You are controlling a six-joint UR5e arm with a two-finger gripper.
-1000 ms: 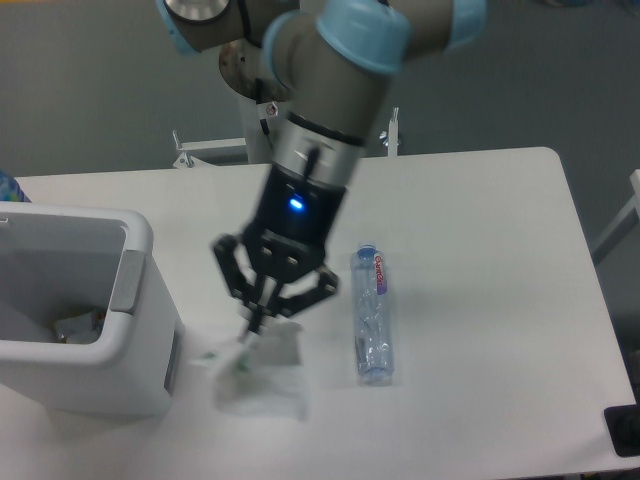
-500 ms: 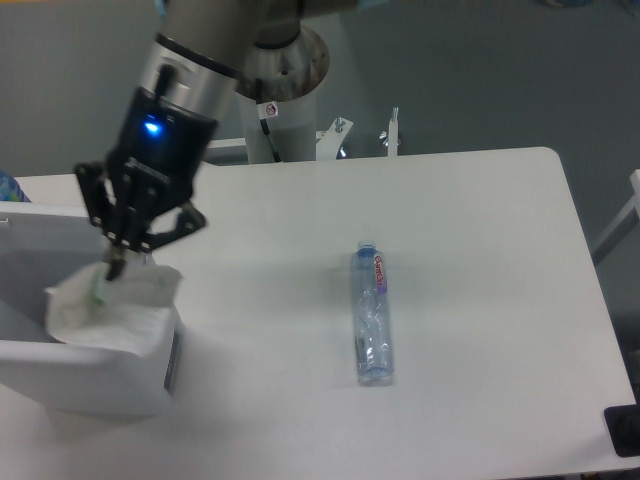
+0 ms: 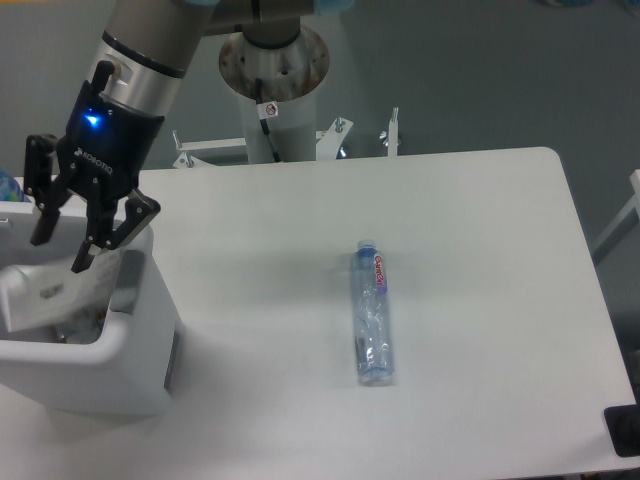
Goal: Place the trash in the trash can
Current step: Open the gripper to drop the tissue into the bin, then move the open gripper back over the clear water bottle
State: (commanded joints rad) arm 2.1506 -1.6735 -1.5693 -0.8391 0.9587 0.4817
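Wrapper now sits inside the trash can, no longer pinched; half a sec ago it hung from the fingertips over the rim. Gripper hovers above the bin w/ fingers spread, nothing between them. So piece 1 looks done. Bottle lies flat mid-table, well apart from bin, untouched — prob next pick.

One fixed camera is looking down from high in front, taking in the whole white table at mid-range.
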